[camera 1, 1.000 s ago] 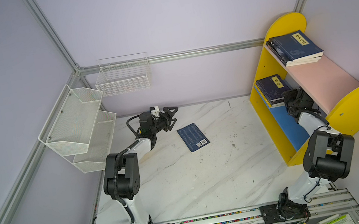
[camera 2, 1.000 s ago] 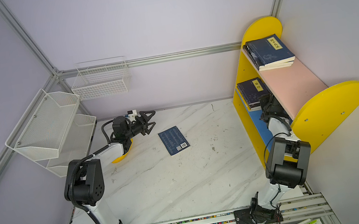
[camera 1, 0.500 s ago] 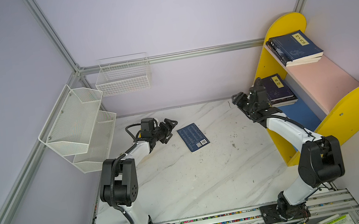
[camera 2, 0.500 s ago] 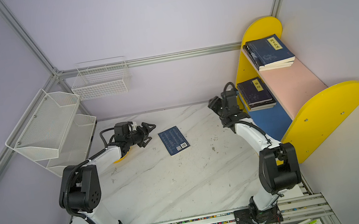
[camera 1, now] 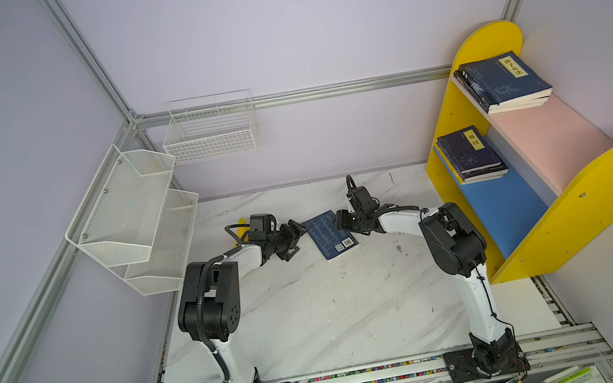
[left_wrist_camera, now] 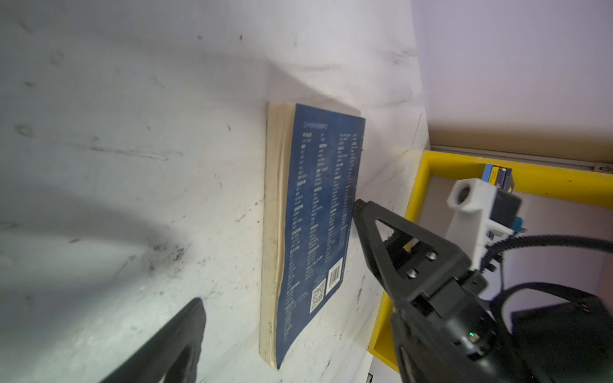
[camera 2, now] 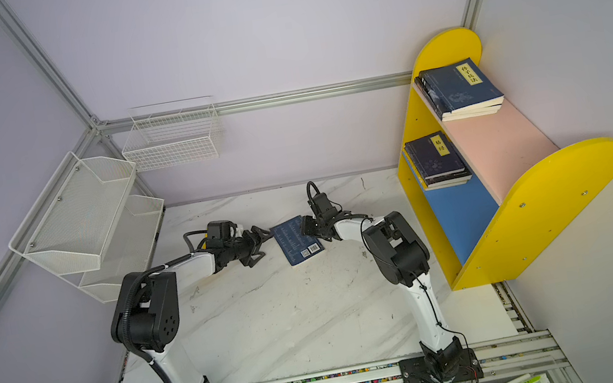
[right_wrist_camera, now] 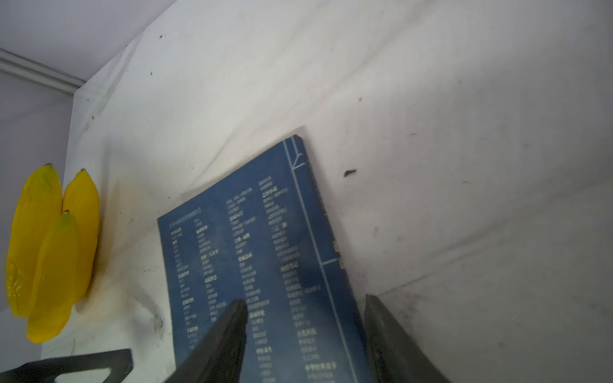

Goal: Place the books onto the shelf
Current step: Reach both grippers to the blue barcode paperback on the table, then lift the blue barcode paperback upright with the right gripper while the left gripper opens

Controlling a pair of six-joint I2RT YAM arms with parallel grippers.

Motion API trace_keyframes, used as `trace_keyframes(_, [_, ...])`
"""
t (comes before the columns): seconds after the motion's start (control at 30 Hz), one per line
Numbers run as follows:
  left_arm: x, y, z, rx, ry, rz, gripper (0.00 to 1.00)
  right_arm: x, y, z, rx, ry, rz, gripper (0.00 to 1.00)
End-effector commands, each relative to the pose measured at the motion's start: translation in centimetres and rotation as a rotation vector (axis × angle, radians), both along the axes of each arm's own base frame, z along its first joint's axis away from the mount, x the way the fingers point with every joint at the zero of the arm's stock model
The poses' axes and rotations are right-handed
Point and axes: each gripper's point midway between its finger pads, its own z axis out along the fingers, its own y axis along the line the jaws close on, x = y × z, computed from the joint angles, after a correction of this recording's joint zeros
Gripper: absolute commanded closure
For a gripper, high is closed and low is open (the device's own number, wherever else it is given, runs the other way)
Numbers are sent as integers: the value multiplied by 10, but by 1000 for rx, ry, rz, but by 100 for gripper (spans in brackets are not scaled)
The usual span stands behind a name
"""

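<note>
Reader: Where is the blue book (camera 1: 330,235)?
Legend: Flat on the marble table (camera 1: 317,317), back cover up (barcode and code square toward the near end), well apart from the shelf (camera 1: 593,203); its page edge faces the left arm, its spine the right arm.
Reader: And the grippers?
Legend: The right gripper (right_wrist_camera: 305,318) is at the spine side, jaws apart; one finger (right_wrist_camera: 232,331) stands over the cover, the other just off the spine above the table; nothing is clamped. The left gripper (camera 1: 298,238) sits just beside the page edge, jaws spread wide and empty.
Reader: What does the shelf hold?
Legend: A navy-topped stack (camera 1: 505,83) lies flat at the far end of the pink upper board (camera 1: 548,135); a second stack (camera 1: 469,156) lies flat at the far end of the blue lower board (camera 1: 506,214).
Reader: Beyond that?
Legend: Yellow bananas (right_wrist_camera: 49,252) lie by the left wrist toward the back wall; a white mesh rack (camera 1: 132,217) and a wire basket (camera 1: 210,128) hang on the walls.
</note>
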Motion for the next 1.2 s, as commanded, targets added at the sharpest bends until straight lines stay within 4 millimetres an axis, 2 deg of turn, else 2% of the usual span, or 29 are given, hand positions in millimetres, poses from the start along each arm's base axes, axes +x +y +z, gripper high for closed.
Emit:
trace_keyframes(0.0, [3, -15, 0, -11, -29, -55, 15, -11, 3, -5, -39, 20, 43, 39])
trace_keyframes(0.07, [4, -19, -8, -10, -14, -61, 16, -15, 1, -12, -58, 37, 54, 39])
trace_keyframes(0.23, [7, -33, -19, -23, 8, -86, 17, -35, 19, -20, 20, 110, 169, 40])
trace_keyframes(0.3, [9, -38, -21, -38, 12, -89, 17, -48, 36, -3, 139, 124, 244, 41])
trace_keyframes(0.43, [14, -45, -27, -102, 23, -73, 18, -61, 60, 47, 428, 100, 320, 42])
trace_keyframes(0.57, [16, -46, -28, -132, 18, -52, 18, -64, 70, 78, 633, 87, 328, 43])
trace_keyframes(0.67, [16, -47, -28, -150, 18, -47, 18, -65, 67, 89, 721, 84, 303, 45])
trace_keyframes(0.8, [15, -47, -25, -169, 6, -38, 18, -65, 62, 82, 712, 94, 267, 50])
trace_keyframes(0.93, [15, -47, -23, -170, 2, -38, 19, -61, 52, 75, 656, 102, 187, 68])
trace_keyframes(1.0, [16, -45, -21, -170, -2, -34, 19, -57, 42, 70, 569, 94, 138, 78])
trace_keyframes(1.1, [19, -42, -11, -172, -22, -27, 18, -47, 24, 74, 378, 28, 90, 89])
trace_keyframes(1.17, [22, -38, -1, -164, -41, -19, 18, -39, 8, 89, 243, -39, 58, 94])
